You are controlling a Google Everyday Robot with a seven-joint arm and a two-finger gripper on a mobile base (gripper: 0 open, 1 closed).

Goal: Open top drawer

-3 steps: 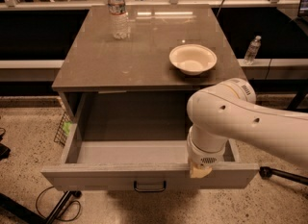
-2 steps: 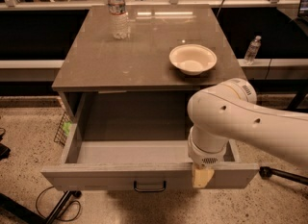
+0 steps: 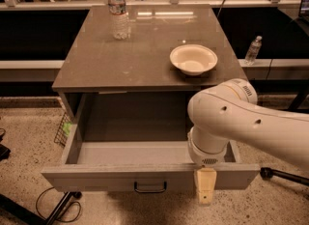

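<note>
The top drawer is pulled far out of the grey cabinet, its deep grey box open and bare inside. Its plain grey front carries a small black centre pull handle. My gripper hangs from the white arm in front of the drawer front, to the right of the handle and apart from it. Only one tan finger shows, pointing down over the front panel.
On the cabinet top stand a clear water bottle at the back left and a white bowl at the right. Another bottle stands on a ledge to the right. Cables lie on the speckled floor at lower left.
The gripper has opened wider, and its visible finger now reaches further down in front of the panel. The drawer stays pulled out.
</note>
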